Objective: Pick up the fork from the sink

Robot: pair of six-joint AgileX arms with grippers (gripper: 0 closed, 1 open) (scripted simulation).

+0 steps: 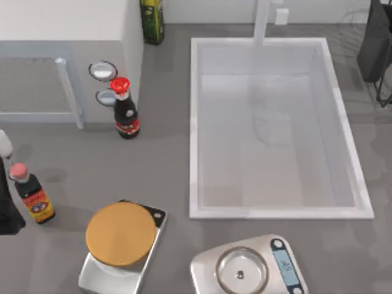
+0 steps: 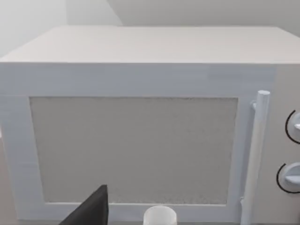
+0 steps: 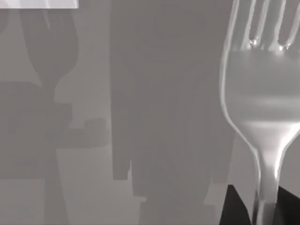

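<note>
- The fork [image 3: 262, 108] fills the near foreground of the right wrist view, tines pointing away from the camera, its thin neck running down between two dark fingers [image 3: 232, 206] of the right gripper [image 3: 259, 213], which look pinched on the handle.
- Beyond the fork is a plain grey surface carrying the fork's shadow, so I judge it lifted clear rather than lying flat.
- The right arm is not in the top view; its gripper is off the near right corner of the sink [image 1: 195, 128], outside its rim.
- The sink's basin looks bare, with the faucet post [image 1: 262, 21] at its far rim.
- Progress, as a judgement: the grasp and lift appear done; little remains beyond holding the fork steady away from the sink.
- The left arm [image 1: 7, 202] is parked well left of the sink; I cannot tell how its gripper stands.
- Count: one fork, one sink, two scales [image 1: 251, 266] in front of the sink, two red-capped sauce bottles [image 1: 125, 110] left of it, one green bottle [image 1: 152, 18], one microwave [image 2: 140, 117].
</note>
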